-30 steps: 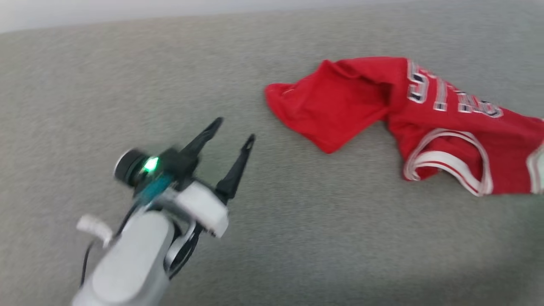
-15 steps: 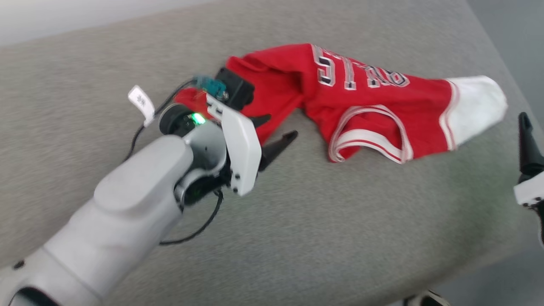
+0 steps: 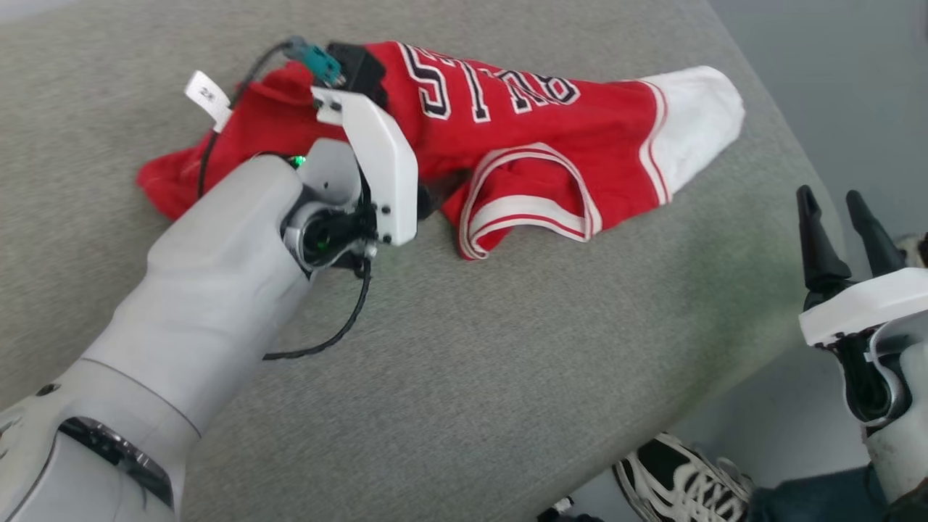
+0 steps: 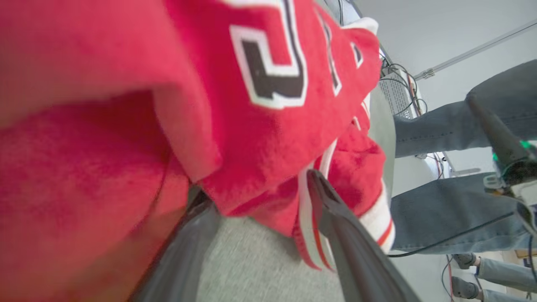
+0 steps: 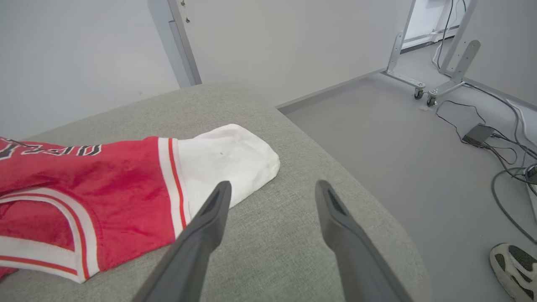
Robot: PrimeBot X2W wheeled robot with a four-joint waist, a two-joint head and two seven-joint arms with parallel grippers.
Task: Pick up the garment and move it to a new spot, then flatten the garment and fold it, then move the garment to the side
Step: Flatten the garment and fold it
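On the grey padded surface (image 3: 507, 377), toward 12 o'clock in my head view, the garment (image 3: 529, 130) lies crumpled, letters up.
My left gripper (image 4: 256, 186) sits over the garment's 9 o'clock half, fingers spread apart with a red fold hanging between them, not pinched. My right gripper (image 3: 830, 199) hovers at 3 o'clock by the surface's edge, fingers parted and empty, near the white sleeve (image 5: 226, 155). A person's shoe (image 3: 681, 478) shows at 5 o'clock.
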